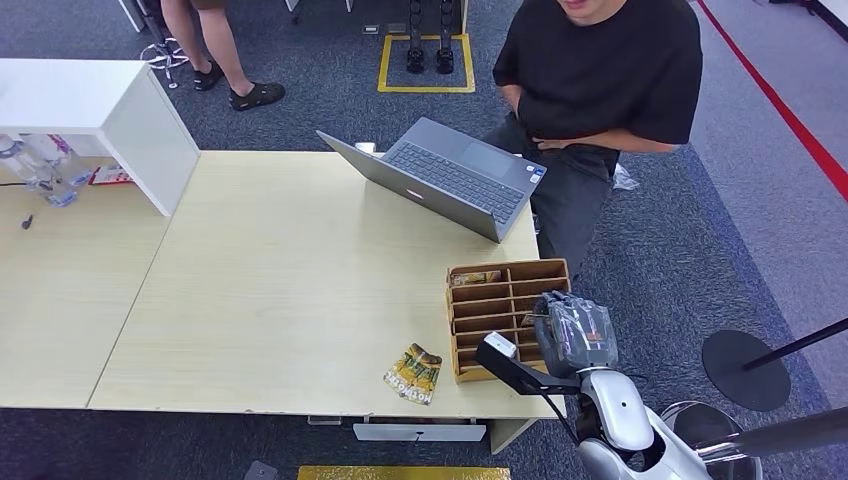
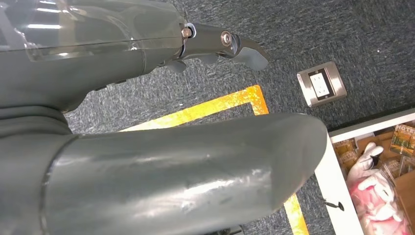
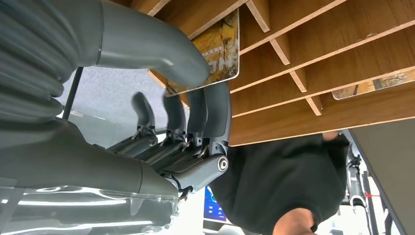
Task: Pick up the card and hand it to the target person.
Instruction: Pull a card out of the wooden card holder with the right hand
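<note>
Card pinched between thumb and fingers of right hand, upper centre of frame. Glossy, yellow-brown print, pale rim. Left hand state: open, empty.

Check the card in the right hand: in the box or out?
Still partly in: right hand pinches the card, its end between the wooden box's dividers.

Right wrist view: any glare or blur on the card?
Right wrist view: card sharp, glossy sheen along its edge, print readable; thumb and fingers pinch it; background beyond the wooden organizer overexposed. Head view: even light, right hand slightly soft.
</note>
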### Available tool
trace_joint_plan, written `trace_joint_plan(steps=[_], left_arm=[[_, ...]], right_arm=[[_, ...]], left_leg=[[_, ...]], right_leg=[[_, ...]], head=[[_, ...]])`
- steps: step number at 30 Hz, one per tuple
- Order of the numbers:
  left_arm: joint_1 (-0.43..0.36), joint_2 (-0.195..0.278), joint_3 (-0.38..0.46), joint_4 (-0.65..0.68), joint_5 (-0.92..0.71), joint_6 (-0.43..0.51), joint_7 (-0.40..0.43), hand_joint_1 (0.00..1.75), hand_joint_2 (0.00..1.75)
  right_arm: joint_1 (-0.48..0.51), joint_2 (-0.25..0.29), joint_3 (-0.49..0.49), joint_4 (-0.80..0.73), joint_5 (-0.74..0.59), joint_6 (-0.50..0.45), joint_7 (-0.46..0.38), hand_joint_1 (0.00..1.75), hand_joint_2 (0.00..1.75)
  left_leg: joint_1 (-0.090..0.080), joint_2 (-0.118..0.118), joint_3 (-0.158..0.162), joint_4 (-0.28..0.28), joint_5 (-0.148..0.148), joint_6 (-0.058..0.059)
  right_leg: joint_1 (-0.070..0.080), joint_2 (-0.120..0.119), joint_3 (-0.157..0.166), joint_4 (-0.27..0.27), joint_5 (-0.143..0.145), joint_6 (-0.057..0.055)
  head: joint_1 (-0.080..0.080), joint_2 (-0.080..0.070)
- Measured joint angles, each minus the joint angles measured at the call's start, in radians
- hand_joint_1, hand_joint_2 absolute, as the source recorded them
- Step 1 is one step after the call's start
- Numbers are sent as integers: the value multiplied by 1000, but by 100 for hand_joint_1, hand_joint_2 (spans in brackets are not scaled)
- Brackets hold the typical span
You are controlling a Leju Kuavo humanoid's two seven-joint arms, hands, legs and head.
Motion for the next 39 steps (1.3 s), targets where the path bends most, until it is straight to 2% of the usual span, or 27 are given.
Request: trace_joint_plan(steps=[14,21,31,36,39], left_arm=[[0,0,0,0,-2,0,2,0,0],[0,0,0,0,-3,0,3,0,0],[-1,0,0,0,-3,0,3,0,0],[-1,0,0,0,-3,0,3,0,0],[-1,0,0,0,-4,0,4,0,0]], right_arm=[[-5,0,1,0,0,6,0,120,175],[-10,0,7,1,0,8,0,139,175],[-15,0,9,8,0,8,0,137,175],[-16,0,9,9,0,8,-1,131,175],[-17,0,9,12,0,8,-2,140,175]], left_leg=[[0,0,0,0,0,0],[0,0,0,0,0,0],[0,0,0,0,0,0],[0,0,0,0,0,0],[0,0,0,0,0,0]], right_leg=[[0,0,0,0,0,0],[0,0,0,0,0,0],[0,0,0,0,0,0],[0,0,0,0,0,0],[0,0,0,0,0,0]], head=[[0,0],[0,0],[0,0],[0,0],[0,0]])
